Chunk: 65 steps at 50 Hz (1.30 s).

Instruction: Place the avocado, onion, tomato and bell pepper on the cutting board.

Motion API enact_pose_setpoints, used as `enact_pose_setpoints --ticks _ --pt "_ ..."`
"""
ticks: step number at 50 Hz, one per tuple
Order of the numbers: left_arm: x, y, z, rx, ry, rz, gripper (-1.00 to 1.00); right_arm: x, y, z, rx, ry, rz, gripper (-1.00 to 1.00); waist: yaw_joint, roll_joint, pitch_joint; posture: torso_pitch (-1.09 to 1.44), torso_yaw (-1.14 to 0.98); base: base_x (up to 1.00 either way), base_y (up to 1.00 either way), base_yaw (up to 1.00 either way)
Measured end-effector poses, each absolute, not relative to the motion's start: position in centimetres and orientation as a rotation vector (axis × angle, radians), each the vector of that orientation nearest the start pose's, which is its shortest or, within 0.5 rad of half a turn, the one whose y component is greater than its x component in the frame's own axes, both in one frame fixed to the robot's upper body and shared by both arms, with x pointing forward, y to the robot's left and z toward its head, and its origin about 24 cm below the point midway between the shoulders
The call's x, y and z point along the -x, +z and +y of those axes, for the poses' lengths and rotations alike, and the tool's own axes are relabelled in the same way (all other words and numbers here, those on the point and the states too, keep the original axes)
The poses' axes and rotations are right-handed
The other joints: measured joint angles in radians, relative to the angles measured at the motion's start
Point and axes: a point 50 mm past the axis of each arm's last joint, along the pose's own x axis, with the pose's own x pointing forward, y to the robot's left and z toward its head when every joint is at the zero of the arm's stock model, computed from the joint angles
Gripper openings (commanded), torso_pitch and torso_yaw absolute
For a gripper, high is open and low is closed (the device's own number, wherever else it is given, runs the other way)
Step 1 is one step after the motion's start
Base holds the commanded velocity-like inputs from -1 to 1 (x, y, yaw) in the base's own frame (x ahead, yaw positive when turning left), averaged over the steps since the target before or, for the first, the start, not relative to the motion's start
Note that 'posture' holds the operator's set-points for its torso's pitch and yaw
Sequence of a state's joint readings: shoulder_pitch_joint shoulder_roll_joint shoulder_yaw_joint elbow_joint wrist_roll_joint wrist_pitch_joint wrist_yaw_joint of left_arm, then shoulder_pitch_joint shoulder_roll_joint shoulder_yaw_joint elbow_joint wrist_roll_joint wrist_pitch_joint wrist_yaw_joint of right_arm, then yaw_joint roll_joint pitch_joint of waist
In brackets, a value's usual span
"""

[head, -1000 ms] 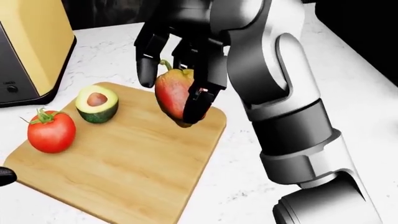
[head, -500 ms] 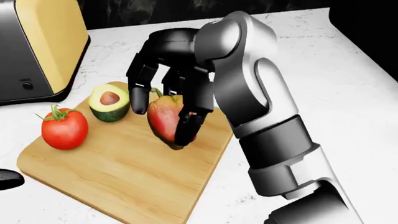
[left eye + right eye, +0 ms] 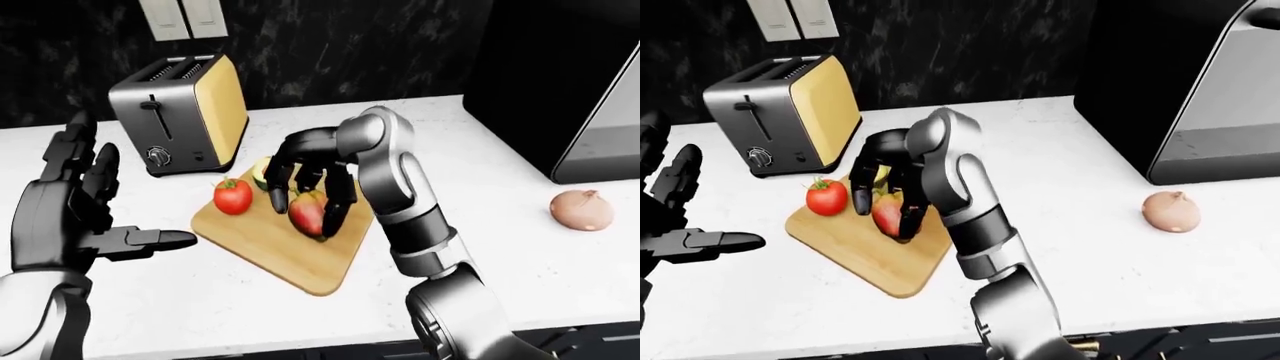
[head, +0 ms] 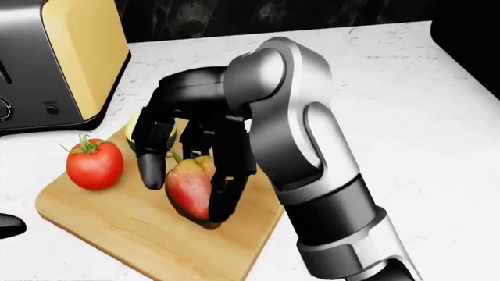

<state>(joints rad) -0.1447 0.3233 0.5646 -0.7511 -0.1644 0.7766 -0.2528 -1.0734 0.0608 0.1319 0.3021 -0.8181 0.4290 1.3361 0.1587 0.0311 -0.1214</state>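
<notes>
1. Since half a second ago the head view has shifted – the toaster (image 3: pixel 185 112) and cutting board (image 3: pixel 285 244) sit further right and lower in it – and the right hand (image 4: pixel 191 155) has carried the bell pepper (image 4: pixel 190 190) lower over the board, now covering most of the avocado (image 3: pixel 261 171).
2. Bell pepper: red blending to yellow-green near its curved green stem, tapered towards the bottom. Its lower tip is at the board's surface near the board's right edge; whether it rests there I cannot tell.
3. Right hand's fingers (image 4: pixel 152 161) are curled round the pepper, one dark finger on its left side and another down its right.
4. Tomato (image 3: pixel 232 196): round, glossy red with a green calyx, standing on the board's left part, apart from the pepper.
5. Avocado: only a sliver of green skin and pale flesh shows behind the hand, at the board's far corner nearest the toaster.
6. Onion (image 3: pixel 582 209): pale pinkish-brown, lying on the table well to the right of the board, near the table's right edge.
7. Left hand (image 3: pixel 75 206) hovers over the table's left side, fingers spread wide – holding nothing.
8. Table (image 3: pixel 480 180) is white marble with faint grey veining; the board is light wood with rounded corners.
9. Behind stands a silver and yellow toaster, a dark veined wall with a pale switch plate (image 3: pixel 183 17), and a tall dark appliance (image 3: pixel 560 82) at the right.
</notes>
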Motion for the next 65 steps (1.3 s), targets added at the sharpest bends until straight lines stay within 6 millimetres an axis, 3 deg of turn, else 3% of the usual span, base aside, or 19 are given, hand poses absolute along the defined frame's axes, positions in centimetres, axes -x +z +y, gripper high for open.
enact_pose_setpoints --ticks 5,15,20,25,29,32,33,48,54,60,65 --pt "-21.0 20.4 26.3 -0.190 0.172 -0.198 1.00 -34.1 22.4 -0.9 0.994 1.159 0.177 -0.10 0.007 0.002 -0.003 -0.16 0.17 0.00 0.00 0.00" --pt "-21.2 20.6 26.2 -0.196 0.165 -0.205 1.00 -33.9 22.5 -0.9 0.997 1.167 0.178 0.18 0.019 0.003 -0.009 -0.16 0.17 0.00 0.00 0.00" --pt "-21.1 20.6 26.3 -0.195 0.168 -0.206 1.00 -33.8 22.7 -1.0 0.997 1.165 0.173 0.44 0.024 0.004 -0.012 -0.16 0.17 0.00 0.00 0.00" --pt "-21.0 20.5 26.4 -0.195 0.172 -0.204 1.00 -33.7 22.6 -1.0 0.995 1.169 0.175 0.47 0.028 0.005 -0.014 -0.16 0.17 0.00 0.00 0.00" --pt "-20.9 20.5 26.5 -0.195 0.175 -0.205 1.00 -33.6 22.6 -1.1 0.994 1.170 0.183 0.76 0.031 0.005 -0.015 -0.16 0.17 0.00 0.00 0.00" --pt "-20.9 20.5 26.5 -0.195 0.176 -0.205 1.00 -33.6 22.7 -1.2 0.992 1.165 0.183 0.86 0.033 0.005 -0.015 -0.16 0.17 0.00 0.00 0.00" --pt "-20.9 20.5 26.5 -0.195 0.175 -0.205 1.00 -33.6 22.7 -1.2 0.993 1.163 0.182 1.00 0.034 0.005 -0.015 -0.16 0.17 0.00 0.00 0.00" --pt "-21.1 20.6 26.4 -0.196 0.172 -0.206 1.00 -32.6 24.5 -1.5 0.982 1.156 0.154 1.00 0.042 0.005 -0.015 -0.16 0.17 0.00 0.00 0.00" --pt "-21.4 20.6 26.3 -0.193 0.169 -0.203 1.00 -32.0 27.3 -2.3 0.997 1.086 0.104 1.00 0.046 0.004 -0.013 -0.16 0.17 0.00 0.00 0.00" --pt "-21.6 21.0 26.1 -0.196 0.163 -0.214 1.00 -32.8 27.8 -3.8 0.961 0.980 0.082 1.00 0.050 0.006 -0.010 -0.16 0.17 0.00 0.00 0.00" --pt "-21.8 20.6 26.0 -0.205 0.152 -0.200 1.00 -30.7 30.0 -5.3 0.942 0.840 0.011 1.00 0.055 0.002 -0.004 -0.16 0.16 0.00 0.00 0.00"
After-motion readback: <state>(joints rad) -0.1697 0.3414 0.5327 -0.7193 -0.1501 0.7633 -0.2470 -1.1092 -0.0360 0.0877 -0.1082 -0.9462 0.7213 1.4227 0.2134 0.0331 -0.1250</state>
